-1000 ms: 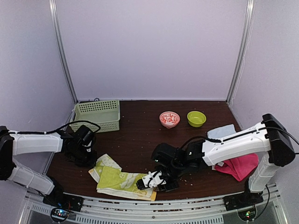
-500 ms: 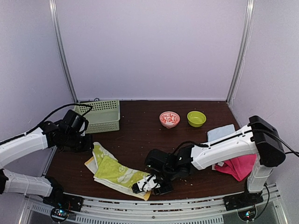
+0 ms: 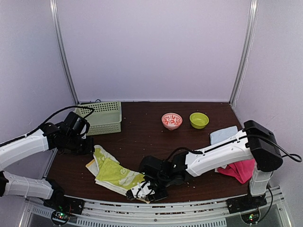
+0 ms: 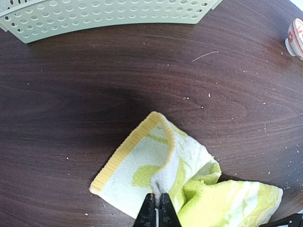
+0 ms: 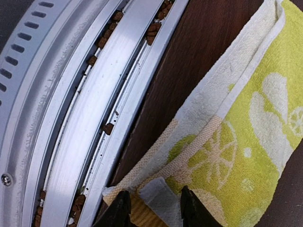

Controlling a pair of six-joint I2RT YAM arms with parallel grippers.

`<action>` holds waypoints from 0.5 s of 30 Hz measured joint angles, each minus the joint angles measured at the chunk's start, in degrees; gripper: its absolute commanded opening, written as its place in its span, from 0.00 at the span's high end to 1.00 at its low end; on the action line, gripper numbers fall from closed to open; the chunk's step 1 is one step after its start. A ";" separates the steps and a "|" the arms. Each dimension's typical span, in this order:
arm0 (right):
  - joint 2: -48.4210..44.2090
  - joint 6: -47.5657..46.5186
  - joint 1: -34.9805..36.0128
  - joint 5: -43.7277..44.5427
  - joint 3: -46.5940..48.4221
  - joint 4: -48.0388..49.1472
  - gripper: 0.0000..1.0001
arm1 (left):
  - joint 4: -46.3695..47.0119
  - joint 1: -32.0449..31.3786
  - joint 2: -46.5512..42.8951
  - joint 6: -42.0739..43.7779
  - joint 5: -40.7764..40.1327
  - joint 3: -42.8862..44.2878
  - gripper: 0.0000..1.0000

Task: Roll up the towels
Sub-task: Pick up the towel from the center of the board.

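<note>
Dark wood surface (image 3: pixel 142 137): brown, flecked with pale crumbs; everything below rests on it.
Right arm (image 3: pixel 222 151): white, stretched low across the front, reaching left toward the near edge.
Basket (image 3: pixel 98 117): pale green perforated plastic, upright at back left.
Yellow towel (image 3: pixel 116 172): front, left of centre, rumpled and partly folded over itself. Lime face with pale lemon pattern is up, cream edge band showing. It lies between the 2 hands, with its near corner just beside the metal rail (image 5: pixel 94 94).
Pink towel (image 3: pixel 241 168): bunched at the right edge, partly hidden behind the right arm.
Light blue towel (image 3: pixel 222 134): just behind the pink one; touching or only close, cannot tell.
Left hand (image 4: pixel 156 211): fingers closed tight, tips pinching a raised fold at the far left part of the yellow towel.
Right hand (image 5: pixel 154 208): fingers apart, 1 on each side of the towel's turned-up near corner; the cloth sits loose in the gap.
Bowls: 2 at back centre, side by side and apart; red-patterned bowl (image 3: pixel 171 120) on the left, green bowl (image 3: pixel 199 120) on the right.
</note>
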 measured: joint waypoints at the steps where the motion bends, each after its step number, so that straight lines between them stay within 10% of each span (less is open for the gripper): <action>1: 0.70 0.02 0.00 0.00 0.13 -0.07 0.64 | 0.00 0.00 0.00 0.09 0.00 0.00 1.00; 15: 3.37 1.66 -0.79 -0.76 4.55 -2.78 1.00 | -0.09 0.00 -0.76 0.35 -0.90 -0.02 1.00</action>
